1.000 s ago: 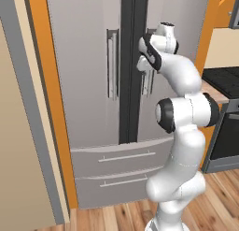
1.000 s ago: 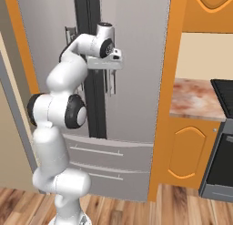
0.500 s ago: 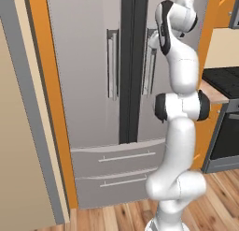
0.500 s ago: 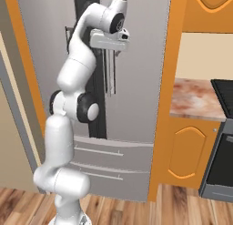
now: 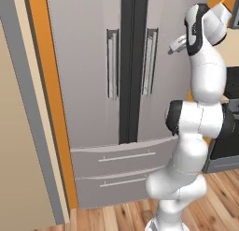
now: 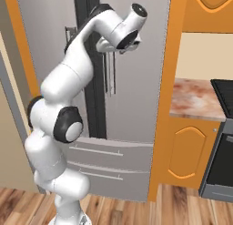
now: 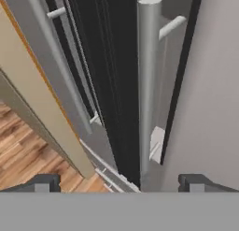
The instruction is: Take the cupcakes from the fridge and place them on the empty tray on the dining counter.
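At the far left of the left base view stands a tall beige wall panel (image 5: 18, 146) edged by a grey upright strip, and just right of it runs a narrow orange side panel (image 5: 49, 85). Next comes the tall grey steel French-door fridge (image 5: 88, 61), both doors shut, with a black centre strip (image 5: 128, 66) between them and two vertical grey bar handles (image 5: 112, 64) flanking that strip. Below the doors lie two grey drawers (image 5: 116, 171), each with a thin horizontal bar. A light brown wooden plank floor (image 5: 116, 218) runs along the bottom.

The white arm rises in front of the fridge's right door, and its two-finger gripper (image 5: 173, 45) sits high up, just beside the right-hand handle. In the hand view the gripper (image 7: 121, 182) looks down along that grey handle bar (image 7: 148, 80), with the two dark fingertips (image 7: 44, 182) spread wide apart and nothing between them; the jaws are fully parted and hold nothing. The handle stands between the fingertips' lines but apart from them.

In the right base view, right of the fridge (image 6: 136, 83), an orange column (image 6: 166, 92) separates it from a pinkish-brown marbled stone countertop (image 6: 193, 99) on an orange cabinet door (image 6: 184, 153), with a black stove (image 6: 223, 128) at the far right edge.
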Available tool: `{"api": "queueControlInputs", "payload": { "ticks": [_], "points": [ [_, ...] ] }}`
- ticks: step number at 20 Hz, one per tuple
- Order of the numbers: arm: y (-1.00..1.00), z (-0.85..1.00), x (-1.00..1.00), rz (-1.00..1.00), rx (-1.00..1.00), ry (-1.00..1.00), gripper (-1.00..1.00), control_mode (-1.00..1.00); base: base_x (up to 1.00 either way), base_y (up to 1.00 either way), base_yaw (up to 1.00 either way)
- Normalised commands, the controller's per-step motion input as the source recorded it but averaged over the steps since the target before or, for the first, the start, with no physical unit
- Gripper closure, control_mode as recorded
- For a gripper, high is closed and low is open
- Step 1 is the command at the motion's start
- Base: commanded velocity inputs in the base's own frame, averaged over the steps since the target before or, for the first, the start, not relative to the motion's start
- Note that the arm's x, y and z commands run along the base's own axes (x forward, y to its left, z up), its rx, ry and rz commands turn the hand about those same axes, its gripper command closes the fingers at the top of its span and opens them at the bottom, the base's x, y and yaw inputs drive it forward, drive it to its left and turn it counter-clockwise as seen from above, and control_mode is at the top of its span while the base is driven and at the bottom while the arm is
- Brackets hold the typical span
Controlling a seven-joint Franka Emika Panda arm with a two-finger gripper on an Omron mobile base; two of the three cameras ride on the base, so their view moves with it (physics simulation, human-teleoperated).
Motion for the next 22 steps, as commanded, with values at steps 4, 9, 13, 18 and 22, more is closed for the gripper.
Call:
{"api": "queueControlInputs", "payload": {
  "ticks": [4, 9, 13, 18, 22],
  "points": [
    [0.43, -1.00, -1.00, -0.09, 0.00, -0.85, -1.00, -1.00, 0.00, 0.00, 0.00],
    [0.64, -0.54, -0.57, -0.37, 0.00, -0.40, -1.00, -1.00, 0.00, 0.00, 0.00],
    [0.61, -0.06, 0.17, -0.47, -0.01, -0.33, -1.00, -1.00, 0.00, 0.00, 0.00],
    [-0.08, 0.00, 0.22, -0.11, 0.15, 0.03, -1.00, -1.00, 0.00, 0.00, 0.00],
    [-0.28, 0.00, 0.53, 0.06, 0.22, 0.08, -1.00, -1.00, 0.00, 0.00, 0.00]
  ]
}}
